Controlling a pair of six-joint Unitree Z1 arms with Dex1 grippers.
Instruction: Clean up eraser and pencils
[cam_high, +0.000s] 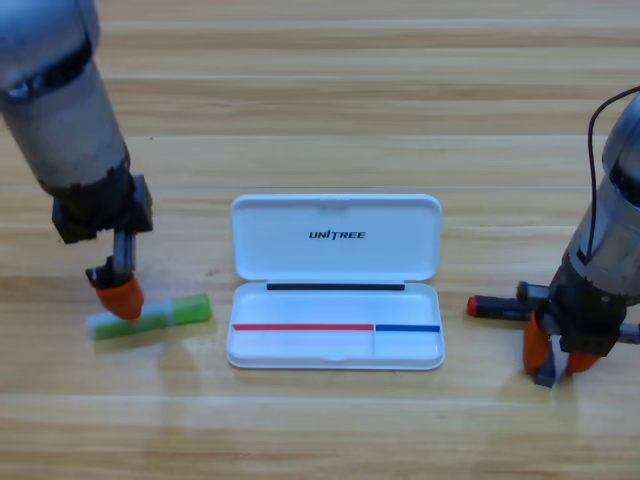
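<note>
On the wooden table (330, 100), the right gripper is down at the eraser and the left one is at a pencil, one on each side of the open white case (336, 282).
At the left, the left gripper (118, 293) points down over the light green pencil (150, 316), which lies nearly flat left of the case, its white end under the orange jaws; whether they pinch it I cannot tell; at the right, the right gripper (556, 352) stands beside the black pencil with red ends (497, 307), which lies right of the case with one red tip showing, its far part hidden by the gripper; its orange jaws appear slightly spread, with a gap between them; the eraser is between the jaws.
</note>
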